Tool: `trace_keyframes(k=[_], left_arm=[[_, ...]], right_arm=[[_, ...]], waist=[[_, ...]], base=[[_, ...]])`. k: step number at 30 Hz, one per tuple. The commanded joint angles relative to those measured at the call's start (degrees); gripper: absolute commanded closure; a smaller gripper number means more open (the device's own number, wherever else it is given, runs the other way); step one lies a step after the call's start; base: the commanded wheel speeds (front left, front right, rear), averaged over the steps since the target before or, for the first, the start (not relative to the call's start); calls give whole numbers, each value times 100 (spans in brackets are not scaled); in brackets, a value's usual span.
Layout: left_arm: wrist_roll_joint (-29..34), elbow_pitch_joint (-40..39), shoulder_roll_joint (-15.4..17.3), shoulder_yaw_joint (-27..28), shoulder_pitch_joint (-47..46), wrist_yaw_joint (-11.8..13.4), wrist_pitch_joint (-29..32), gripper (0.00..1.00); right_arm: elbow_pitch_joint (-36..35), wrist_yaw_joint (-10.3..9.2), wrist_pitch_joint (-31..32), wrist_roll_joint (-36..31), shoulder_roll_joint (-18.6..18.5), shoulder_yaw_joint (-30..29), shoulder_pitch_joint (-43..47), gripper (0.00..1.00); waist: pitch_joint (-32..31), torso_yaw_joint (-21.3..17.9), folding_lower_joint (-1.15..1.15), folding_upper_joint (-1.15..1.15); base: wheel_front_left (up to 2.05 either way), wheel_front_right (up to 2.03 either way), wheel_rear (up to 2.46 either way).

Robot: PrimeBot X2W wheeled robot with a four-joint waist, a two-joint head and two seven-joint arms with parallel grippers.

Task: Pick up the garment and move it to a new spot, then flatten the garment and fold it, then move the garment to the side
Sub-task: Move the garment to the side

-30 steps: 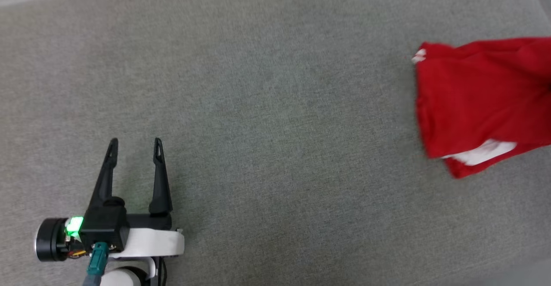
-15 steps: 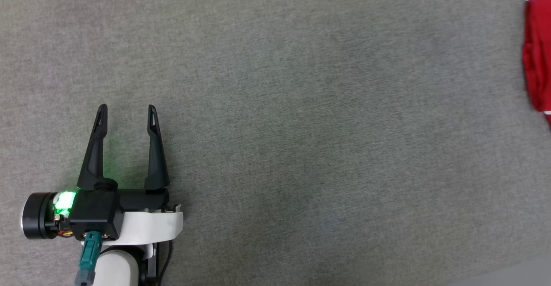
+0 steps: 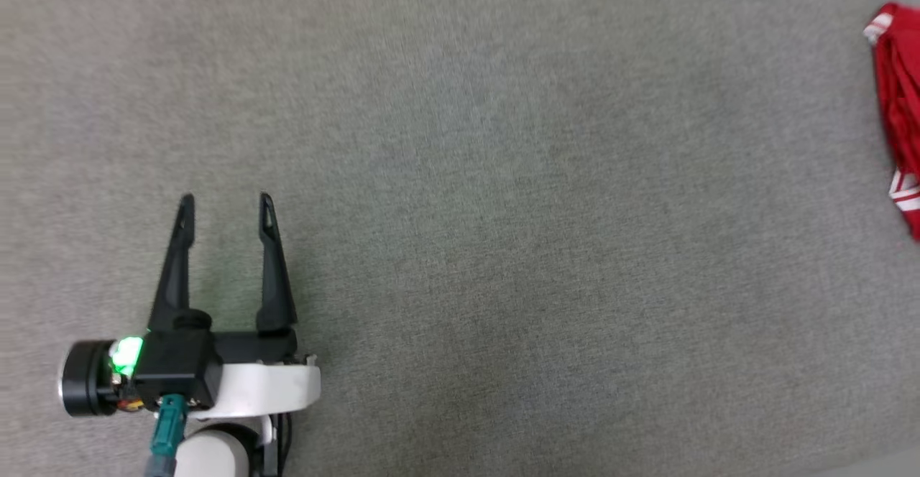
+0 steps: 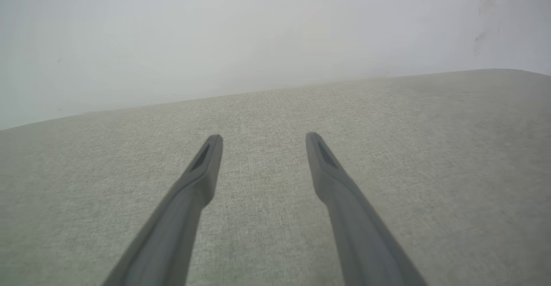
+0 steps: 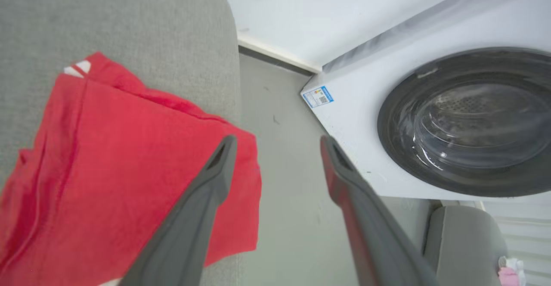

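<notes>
My left gripper [image 3: 226,200] hangs over a wide grey woven fabric surface [image 3: 503,211], its two long dark fingers spread apart with nothing between them. The red jersey garment with white striped trim [image 5: 129,169] lies folded at the surface's rounded edge, well away to the right of those fingers. My right gripper [image 5: 279,139] is above it, fingers parted and empty. The cloth sits beneath and beside its left finger. A white front-loading washing machine with a dark round door [image 5: 465,118] stands beyond its right finger.
</notes>
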Motion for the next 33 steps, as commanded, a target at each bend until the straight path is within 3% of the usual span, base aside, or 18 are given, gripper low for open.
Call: trace_keyframes(k=[1, 6, 13, 25, 33], left_arm=[[-35, 27, -17, -11, 96, 33, -14, 0], [-90, 85, -99, -63, 356, 81, -14, 0], [-132, 151, -159, -67, 792, 110, -14, 0], [-184, 346, -212, -15, 1277, 53, -13, 0], [-163, 476, -229, -37, 1373, -35, -13, 0]], right_arm=[[6, -8, -256, -69, 95, -143, -38, 0], [-30, -8, -1359, -657, 404, -715, 157, 0], [-515, -7, -2793, -1223, 1364, -1549, 643, 0], [-2687, -6, -3044, -1501, 3048, -2007, 2579, 0], [-3228, -6, -3045, -1437, 3800, -1990, 3703, 0]], waist=[[-328, 76, -1, 0], [-820, 203, -1, 0], [-1426, 393, -1, 0], [-2087, 742, -1, 0], [-2270, 881, -1, 0]], base=[[0, 0, 0], [0, 0, 0], [0, 0, 0], [0, 0, 0], [0, 0, 0]])
